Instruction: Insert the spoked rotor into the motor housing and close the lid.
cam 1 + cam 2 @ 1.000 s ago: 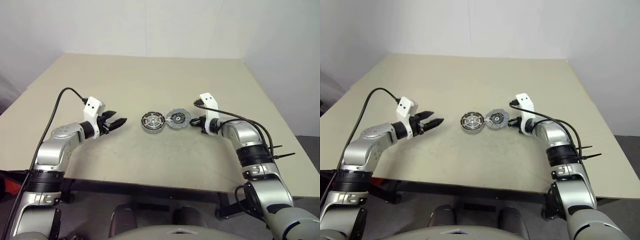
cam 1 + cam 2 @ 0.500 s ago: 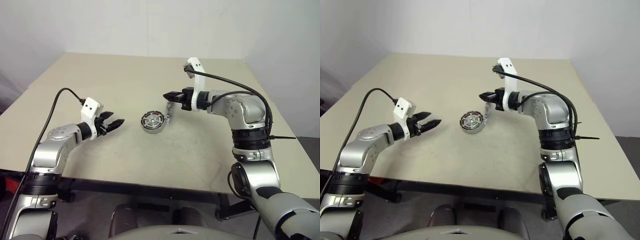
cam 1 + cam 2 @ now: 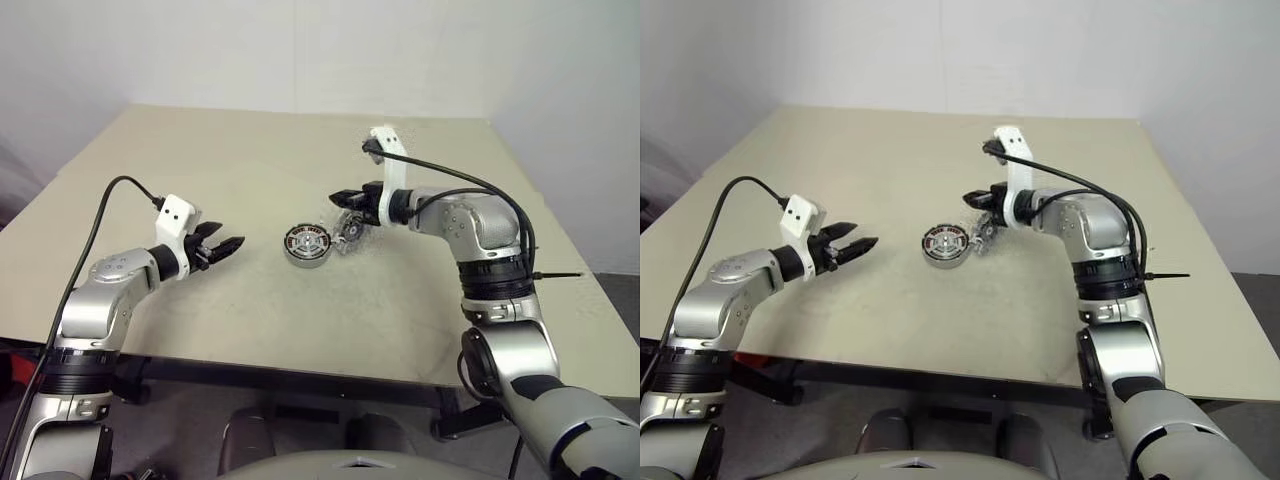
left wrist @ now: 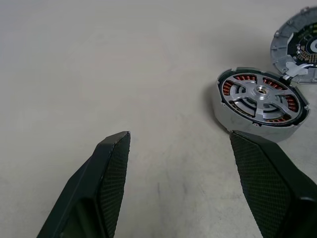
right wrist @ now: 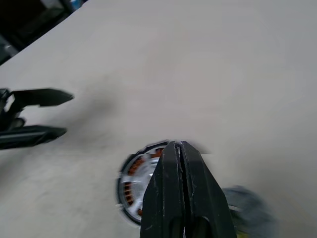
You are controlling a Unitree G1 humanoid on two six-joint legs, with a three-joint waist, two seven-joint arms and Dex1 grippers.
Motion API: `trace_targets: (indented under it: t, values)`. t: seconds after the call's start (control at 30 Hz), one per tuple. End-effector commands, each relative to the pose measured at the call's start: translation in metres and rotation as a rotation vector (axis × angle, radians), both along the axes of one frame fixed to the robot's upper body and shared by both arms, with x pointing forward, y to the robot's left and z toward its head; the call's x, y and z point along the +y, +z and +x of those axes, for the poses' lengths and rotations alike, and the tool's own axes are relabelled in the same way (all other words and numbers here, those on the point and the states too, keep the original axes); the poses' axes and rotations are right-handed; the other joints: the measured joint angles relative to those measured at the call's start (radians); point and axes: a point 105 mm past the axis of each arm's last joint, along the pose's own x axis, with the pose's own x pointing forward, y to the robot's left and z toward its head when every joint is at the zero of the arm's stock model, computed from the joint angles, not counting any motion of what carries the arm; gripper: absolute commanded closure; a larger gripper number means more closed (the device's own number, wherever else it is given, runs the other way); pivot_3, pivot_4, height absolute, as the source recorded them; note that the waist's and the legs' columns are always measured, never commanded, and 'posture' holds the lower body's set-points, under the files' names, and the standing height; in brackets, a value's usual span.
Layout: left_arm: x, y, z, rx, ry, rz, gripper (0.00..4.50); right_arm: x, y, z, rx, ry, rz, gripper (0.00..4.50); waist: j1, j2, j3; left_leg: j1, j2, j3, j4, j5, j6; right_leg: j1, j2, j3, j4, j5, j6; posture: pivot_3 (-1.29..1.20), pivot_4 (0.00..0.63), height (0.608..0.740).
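The motor housing (image 3: 307,243) is a short silver cup on the table, with copper windings showing. The spoked rotor (image 4: 258,94) sits inside it, silver spokes around a central hub. The lid (image 4: 298,43), a round grey disc, stands tilted at the housing's right side, touching its rim (image 3: 350,230). My right gripper (image 3: 337,197) hovers just above the lid and housing, shut with nothing between its fingers (image 5: 179,163). My left gripper (image 3: 238,243) hangs low over the table to the left of the housing, open and apart from it, its fingers (image 4: 111,163) bare.
The beige table (image 3: 300,330) is bare around the parts. Its front edge runs close below both arms, and its right edge lies beyond my right elbow. A black cable (image 3: 110,205) loops off my left wrist.
My right gripper has risen from the table beside the lid and swung left, over the lid. The lid has tipped from flat to tilted against the housing. My left gripper stays put.
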Motion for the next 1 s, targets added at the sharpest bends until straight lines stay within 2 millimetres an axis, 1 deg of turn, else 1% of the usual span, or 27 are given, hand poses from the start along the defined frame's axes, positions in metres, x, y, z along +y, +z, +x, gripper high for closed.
trace_targets:
  t: [0.03, 0.07, 0.13, 0.2, 0.27, 0.37, 0.43, 0.5, 0.53, 0.6, 0.67, 0.73, 0.77, 1.0]
  values:
    - [-0.002, 0.013, 0.001, -0.059, -0.004, 0.004, 1.10, -0.024, 0.017, 0.013, -0.079, -0.081, -0.035, 4.46, 0.002, 0.000, 0.000, 0.000, 0.000, 0.000, 0.000, 0.000, 0.000, 0.000, 0.000, 0.000, 0.000, 0.000, 0.000, 0.00, 0.000, 0.740]
    - [-0.002, 0.013, 0.001, -0.059, -0.005, 0.001, 1.10, -0.030, 0.013, 0.013, -0.071, -0.092, -0.056, 4.46, 0.002, 0.000, 0.000, 0.000, 0.000, 0.000, 0.000, 0.000, 0.000, 0.000, 0.000, 0.000, 0.000, 0.000, 0.000, 0.00, 0.000, 0.740]
    - [-0.003, 0.012, 0.001, -0.059, -0.007, -0.001, 1.10, -0.042, -0.002, 0.012, -0.043, -0.109, -0.110, 4.46, 0.002, 0.000, 0.000, 0.000, 0.000, 0.000, 0.000, 0.000, 0.000, 0.000, 0.000, 0.000, 0.000, 0.000, 0.000, 0.00, 0.000, 0.740]
    - [-0.004, 0.012, 0.002, -0.059, -0.008, -0.003, 1.10, -0.049, -0.016, 0.008, -0.014, -0.107, -0.149, 4.46, 0.002, 0.000, 0.000, -0.001, 0.000, 0.000, 0.000, 0.000, 0.000, 0.000, 0.000, 0.000, 0.000, 0.000, 0.000, 0.00, 0.000, 0.740]
    - [-0.004, 0.012, 0.002, -0.058, -0.009, -0.004, 1.10, -0.054, -0.027, 0.003, 0.001, -0.100, -0.188, 4.46, 0.002, 0.000, 0.000, -0.001, 0.000, 0.000, -0.001, 0.000, 0.000, 0.000, 0.000, 0.000, 0.000, 0.000, 0.000, 0.00, 0.000, 0.740]
    - [-0.005, 0.010, 0.001, -0.057, -0.013, -0.004, 1.10, -0.053, -0.039, -0.008, 0.047, -0.063, -0.191, 4.46, -0.003, 0.000, 0.000, -0.002, 0.000, 0.000, -0.001, 0.000, 0.000, 0.000, 0.000, 0.000, 0.000, 0.000, 0.000, 0.00, 0.000, 0.740]
    - [-0.004, 0.011, 0.001, -0.057, -0.014, -0.002, 1.10, -0.047, -0.045, -0.018, 0.073, -0.019, -0.190, 4.46, -0.003, 0.000, 0.000, -0.001, 0.000, 0.000, -0.001, 0.000, 0.000, 0.000, 0.001, 0.001, 0.000, 0.000, 0.000, 0.00, 0.000, 0.740]
    - [-0.003, 0.012, 0.002, -0.060, -0.012, 0.002, 1.10, -0.039, -0.046, -0.028, 0.088, 0.035, -0.179, 4.46, -0.003, 0.000, 0.000, -0.001, 0.000, 0.000, 0.000, 0.000, 0.000, 0.000, 0.001, 0.001, 0.000, 0.000, 0.000, 0.00, 0.000, 0.740]
    - [-0.002, 0.013, 0.002, -0.061, -0.010, 0.003, 1.10, -0.034, -0.043, -0.032, 0.091, 0.061, -0.162, 4.46, -0.003, 0.000, 0.000, -0.001, 0.000, 0.000, -0.001, 0.000, 0.000, 0.000, 0.001, 0.001, 0.000, 0.000, 0.000, 0.00, 0.000, 0.740]
    - [0.000, 0.013, 0.001, -0.062, -0.006, 0.006, 1.10, -0.022, -0.030, -0.037, 0.085, 0.112, -0.105, 4.46, -0.003, 0.000, 0.000, -0.001, 0.000, 0.000, 0.000, 0.000, 0.000, 0.000, 0.001, 0.001, 0.000, 0.000, 0.000, 0.00, 0.000, 0.740]
    - [0.001, 0.012, 0.000, -0.062, -0.001, 0.009, 1.10, -0.011, -0.017, -0.039, 0.069, 0.147, -0.065, 4.46, -0.004, 0.000, 0.000, -0.001, 0.000, 0.000, 0.000, 0.000, 0.000, 0.000, 0.001, 0.001, 0.000, 0.000, 0.000, 0.00, 0.000, 0.740]
    - [0.003, 0.012, -0.001, -0.063, 0.007, 0.009, 1.10, -0.001, -0.010, -0.038, 0.059, 0.167, -0.041, 4.46, -0.005, 0.000, 0.000, -0.001, 0.000, 0.000, -0.001, 0.000, 0.000, 0.000, 0.001, 0.001, 0.000, 0.000, 0.000, 0.00, 0.000, 0.740]
    - [0.003, 0.012, -0.001, -0.064, 0.010, 0.010, 1.10, 0.003, -0.011, -0.037, 0.060, 0.169, -0.038, 4.46, -0.005, 0.000, 0.000, -0.001, 0.000, 0.000, -0.001, 0.000, 0.000, 0.000, 0.001, 0.001, 0.001, 0.000, 0.000, 0.00, 0.000, 0.740]
    - [0.006, 0.014, -0.004, -0.073, 0.023, 0.016, 1.10, 0.024, -0.032, -0.028, 0.084, 0.155, -0.031, 4.46, -0.002, 0.000, 0.000, 0.000, 0.000, 0.000, 0.000, 0.000, 0.000, 0.000, 0.001, 0.001, 0.000, 0.000, 0.000, 0.00, 0.000, 0.740]
